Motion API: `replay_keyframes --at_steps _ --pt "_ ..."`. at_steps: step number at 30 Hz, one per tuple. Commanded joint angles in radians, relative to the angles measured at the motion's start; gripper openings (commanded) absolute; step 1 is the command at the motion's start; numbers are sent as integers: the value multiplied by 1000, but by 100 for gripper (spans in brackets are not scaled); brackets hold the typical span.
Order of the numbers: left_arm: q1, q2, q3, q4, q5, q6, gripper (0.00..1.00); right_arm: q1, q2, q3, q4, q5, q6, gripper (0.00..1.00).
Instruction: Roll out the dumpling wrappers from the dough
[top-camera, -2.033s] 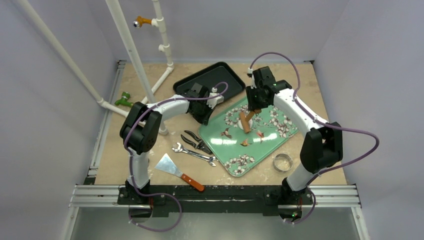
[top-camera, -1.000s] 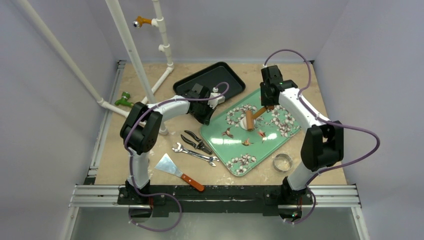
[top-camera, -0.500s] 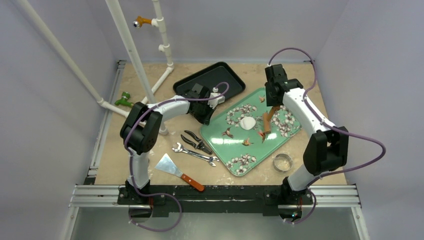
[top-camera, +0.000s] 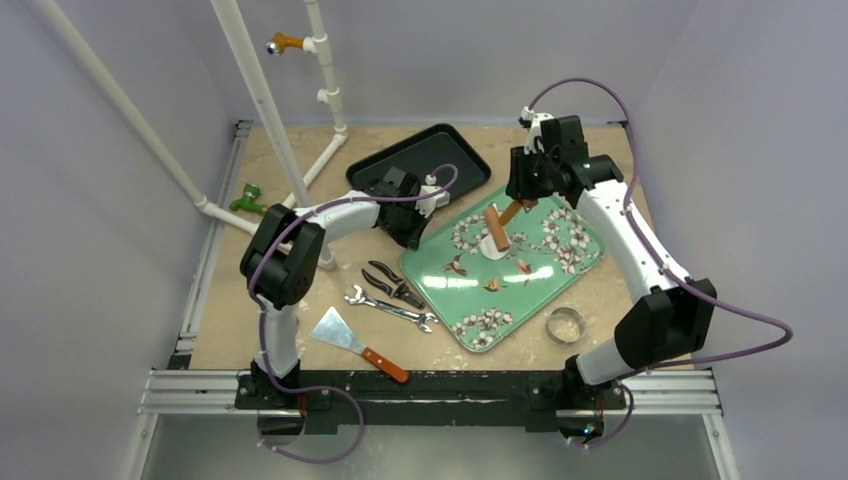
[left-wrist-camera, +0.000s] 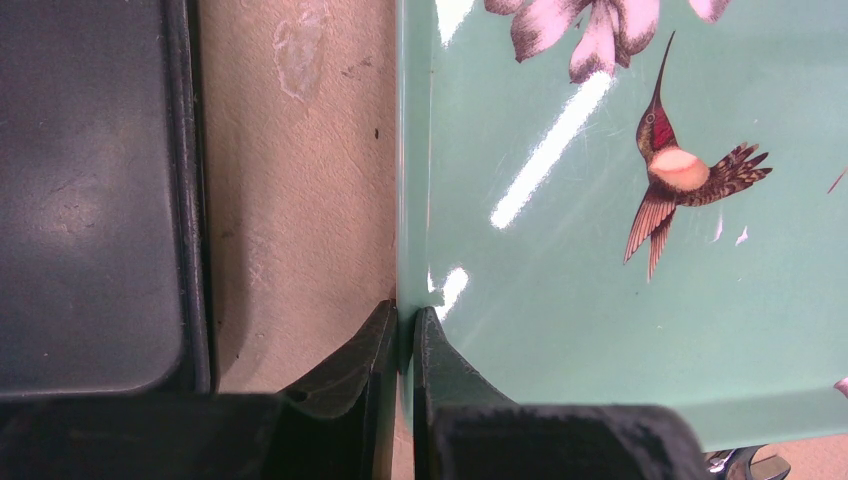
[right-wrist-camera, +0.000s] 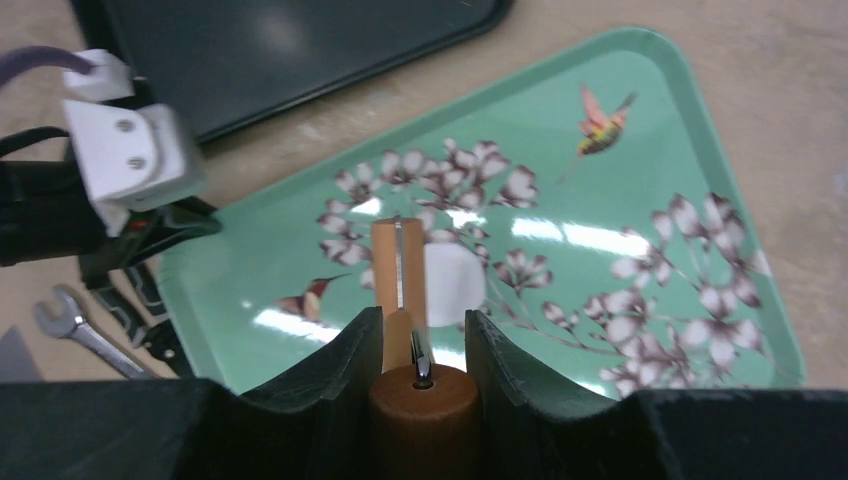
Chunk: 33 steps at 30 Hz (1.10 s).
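A flat white dumpling wrapper (top-camera: 490, 251) (right-wrist-camera: 452, 285) lies mid-way on the green flowered tray (top-camera: 540, 275) (right-wrist-camera: 640, 150). My right gripper (top-camera: 522, 200) (right-wrist-camera: 422, 318) is shut on the brown handle of a wooden rolling pin (top-camera: 495, 230) (right-wrist-camera: 399, 265). The pin's roller is in the air above the wrapper and hides some of it. At the tray's left edge, my left gripper (top-camera: 413, 228) (left-wrist-camera: 404, 312) is shut on the tray's rim (left-wrist-camera: 410, 200), one finger inside and one outside.
A black tray (top-camera: 420, 160) (left-wrist-camera: 90, 190) sits behind and left of the green one. Pliers (top-camera: 392, 283), a wrench (top-camera: 388, 308) and a scraper (top-camera: 355, 343) lie front left. A metal ring cutter (top-camera: 565, 324) rests front right. White pipes (top-camera: 265, 110) rise at the left.
The right gripper has lifted the rolling pin and swung it back over the wrapper, which lay bare half a second ago. The left arm has held still.
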<state>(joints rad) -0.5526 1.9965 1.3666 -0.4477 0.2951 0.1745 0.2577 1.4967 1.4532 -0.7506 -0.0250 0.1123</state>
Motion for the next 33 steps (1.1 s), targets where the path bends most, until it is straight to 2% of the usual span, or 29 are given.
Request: replay_keyframes --at_steps 1,10,14,18,22,24,25,28,33 --pt "-1 10 -18 -5 -24 8 0 9 12 27 105 -207 33 0" --pt "0 10 -16 -7 -21 9 0 9 63 -44 166 -203 26 0" --pt "5 17 27 -73 85 47 2 9 69 -30 158 -201 55 0" --pt "8 -74 18 -80 211 113 40 9 63 -8 125 -214 104 0" --pt "9 -208 -22 -78 336 258 66 12 30 13 135 -282 158 0" --pt "8 -279 -43 -58 384 311 89 16 13 29 134 -295 181 0" --pt "9 -315 -50 -44 411 331 96 21 4 32 138 -302 194 0" --pt "9 -395 -63 26 495 359 100 43 -21 17 174 -320 243 0" --pt "5 -437 -119 388 603 200 100 84 -69 -13 255 -328 332 0"
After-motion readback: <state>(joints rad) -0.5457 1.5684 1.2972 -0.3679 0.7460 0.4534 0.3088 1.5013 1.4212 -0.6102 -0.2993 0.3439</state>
